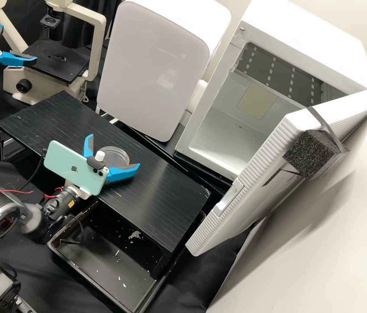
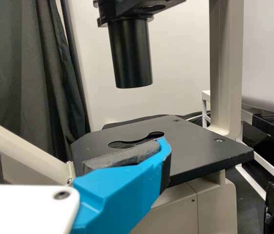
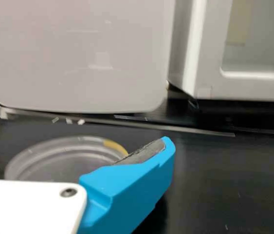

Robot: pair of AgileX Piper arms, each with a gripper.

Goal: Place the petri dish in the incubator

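We see at right the white incubator (image 1: pixel 183 134), a smooth-walled, boxy chamber open toward the near side; its ribbed door (image 1: pixel 274 143) stands swung out to the right, leaving a wide mouth with a raised lower lip. To its left we note a rounded white cabinet (image 1: pixel 153 65) with a smooth front. Nearer lies the black platform (image 1: pixel 161 187), flat, finely lined and scuffed along its rim, a narrow dark strip dividing it from the incubator. At far left we find the microscope (image 1: pixel 98 48), cream-framed with a flat black stage, and, below the platform's near edge, a black rimmed tray (image 1: pixel 105 265) flecked with pale bits. On the door we see a coarse black foam block (image 1: pixel 309 154) held by dark tape. The left gripper (image 1: pixel 18 42), its blue fingers spread, is beside the stage. The right gripper (image 1: pixel 114 150), fingers likewise apart, is at the petri dish (image 1: pixel 116 155); we cannot tell whether it touches. The dish lies on the platform, inward from every edge but closer to the far one: round, shallow and clear, with a yellowish patch on its rim in the right wrist view.
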